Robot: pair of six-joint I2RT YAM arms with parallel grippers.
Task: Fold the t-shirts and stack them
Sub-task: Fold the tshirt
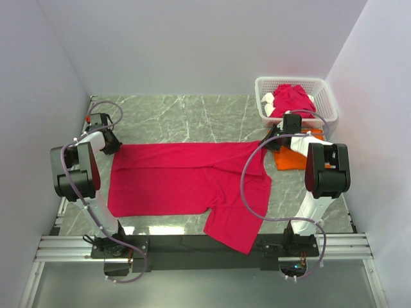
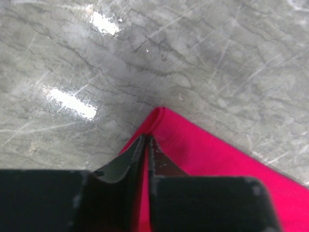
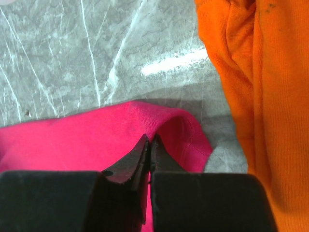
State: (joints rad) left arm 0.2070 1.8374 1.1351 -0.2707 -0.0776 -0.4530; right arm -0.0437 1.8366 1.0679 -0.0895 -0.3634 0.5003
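A crimson-pink t-shirt (image 1: 186, 179) lies spread across the marble table, one sleeve hanging over the near edge. My left gripper (image 1: 110, 142) is shut on its far left corner (image 2: 159, 126); the cloth runs between the fingers (image 2: 166, 162). My right gripper (image 1: 277, 136) is shut on its far right corner (image 3: 178, 130), pinching a raised fold. A folded orange t-shirt (image 1: 290, 156) lies right beside that corner and also fills the right of the right wrist view (image 3: 260, 96). More crimson-pink shirts (image 1: 292, 98) sit bundled in the basket.
A white lattice basket (image 1: 324, 96) stands at the far right corner. Grey walls close in on the left, back and right. The black rail (image 1: 192, 247) with the arm bases runs along the near edge.
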